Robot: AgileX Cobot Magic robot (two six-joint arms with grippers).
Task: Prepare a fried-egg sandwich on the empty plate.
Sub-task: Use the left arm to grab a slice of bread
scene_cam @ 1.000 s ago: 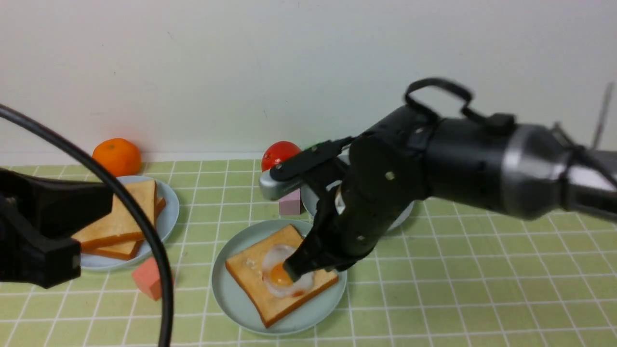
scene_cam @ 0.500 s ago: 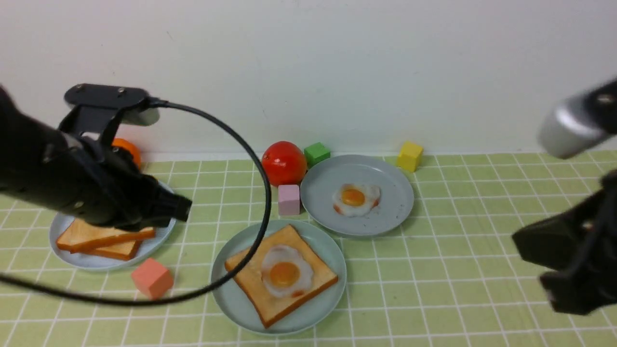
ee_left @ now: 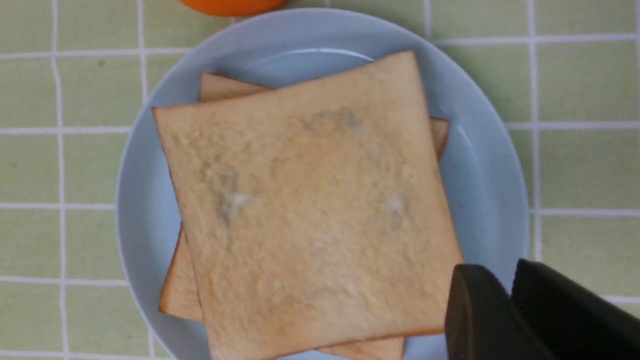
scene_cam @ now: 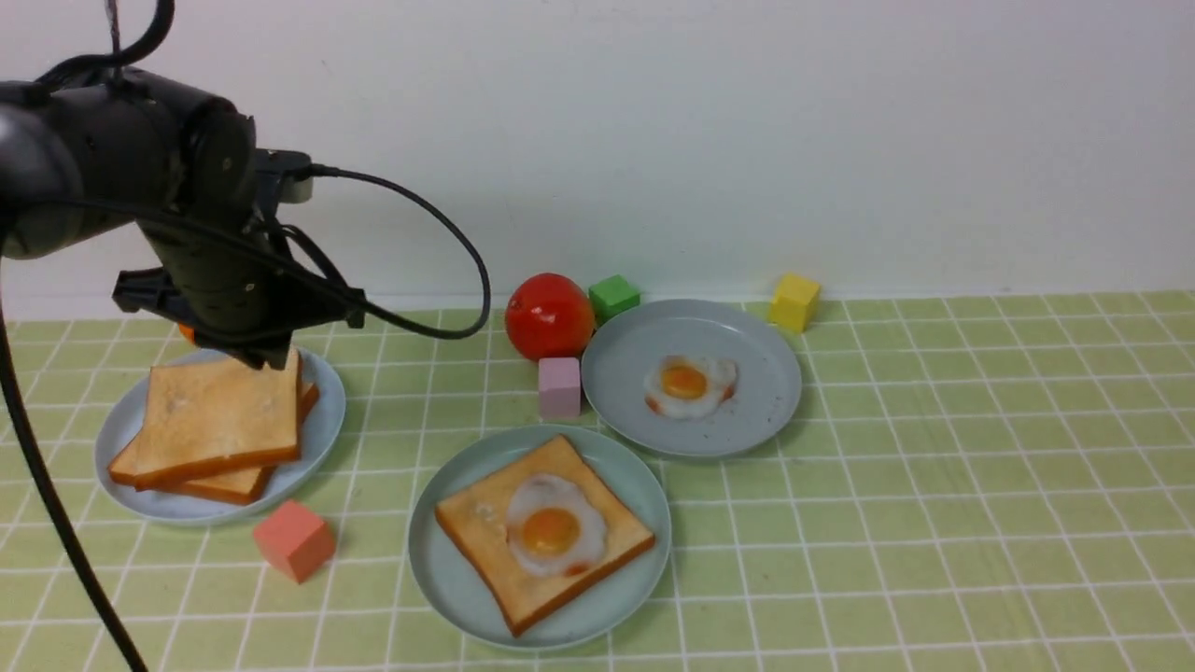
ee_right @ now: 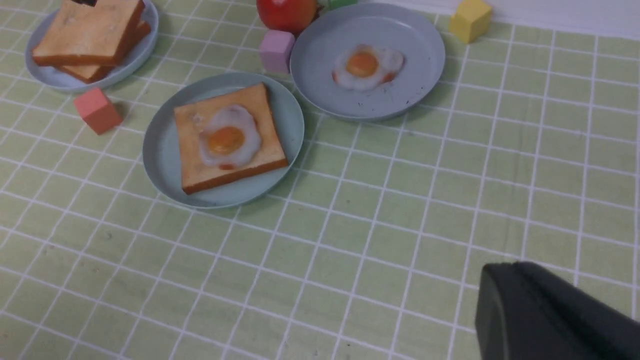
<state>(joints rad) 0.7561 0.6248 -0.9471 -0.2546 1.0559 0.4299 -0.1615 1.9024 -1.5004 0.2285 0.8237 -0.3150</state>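
The pale teal-green plate point(scene_cam: 448, 579) point(ee_right: 160, 150) sits at the front centre. It carries one toast slice point(scene_cam: 476, 518) with a fried egg point(scene_cam: 551, 527) point(ee_right: 227, 140) lying uncovered on top. A whole fried-egg sandwich is not in view. Two more toast slices point(scene_cam: 219, 415) point(ee_left: 310, 200) are stacked on a bluish-grey plate point(scene_cam: 322, 420) point(ee_left: 480, 165) at the left. My left gripper point(scene_cam: 266, 359) point(ee_left: 497, 267) hangs over the far right corner of that stack, its jaws parted by a narrow slit and holding nothing. My right gripper point(ee_right: 505, 267) is shut, empty, and held high off to the right.
A second bluish-grey plate point(scene_cam: 747, 392) behind holds a lone fried egg point(scene_cam: 686, 383). Around it are a tomato point(scene_cam: 549, 315) and lilac point(scene_cam: 560, 387), green point(scene_cam: 614, 297) and yellow point(scene_cam: 794, 301) cubes. A salmon cube point(scene_cam: 294, 539) lies in front of the toast plate, an orange point(ee_left: 230, 4) behind it.
The right arm let go of the egg on the toast and pulled back out of the front view. The left arm swung in over the toast stack, and its jaws parted slightly.
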